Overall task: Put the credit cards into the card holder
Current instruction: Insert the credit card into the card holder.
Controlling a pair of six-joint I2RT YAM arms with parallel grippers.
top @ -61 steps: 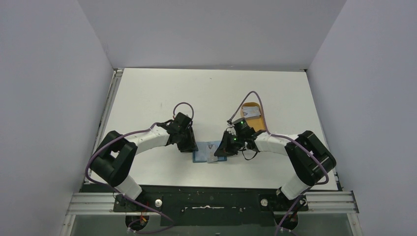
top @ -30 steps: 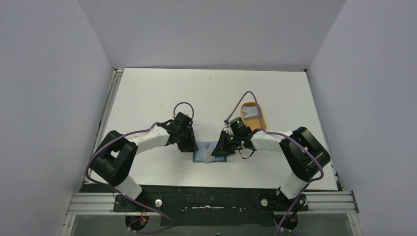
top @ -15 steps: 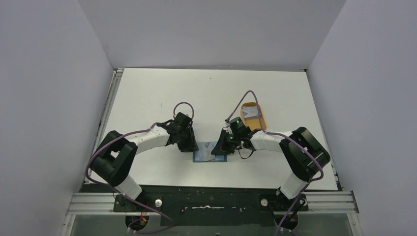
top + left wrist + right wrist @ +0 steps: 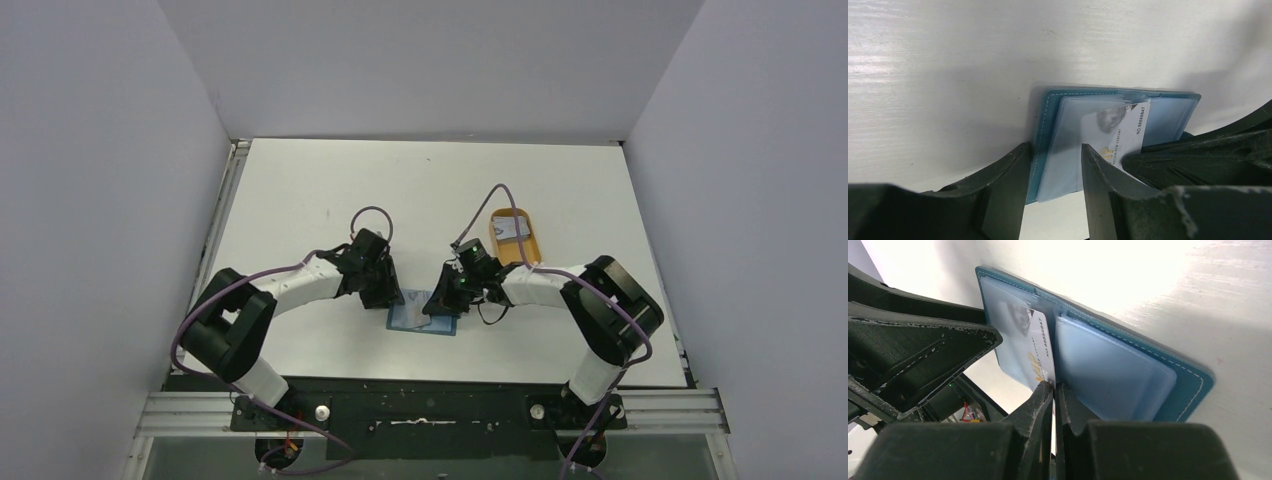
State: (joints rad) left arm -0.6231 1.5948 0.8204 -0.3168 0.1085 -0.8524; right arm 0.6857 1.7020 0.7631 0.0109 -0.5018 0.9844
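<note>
Two grippers meet over the card holder (image 4: 420, 321), which lies open and flat on the white table (image 4: 300, 190) near its front edge, between the arms. The right gripper (image 4: 1053, 386) is pinched tight on one edge of a credit card (image 4: 1040, 347), with no gap between its jaws beyond the card's thickness. The card's far end lies over the half of the holder nearer the left gripper (image 4: 1054, 150) and seems partly tucked under a clear sleeve (image 4: 1008, 325), though the glossy plastic makes it hard to tell how far in it is. The left gripper stands partly open with a moderate gap. One finger (image 4: 1003, 185) sits at the holder's teal outer edge and the other is over the sleeve beside the card's near corner. Whether they press on the holder or hang just above it cannot be told. From above, both grippers cover much of the holder, but the held card shows there as a pale shape between them. An orange tray (image 4: 532, 248) sits beyond the right arm, well apart from the holder, with a whitish card (image 4: 510, 228) in it, its print too small to read.
</note>
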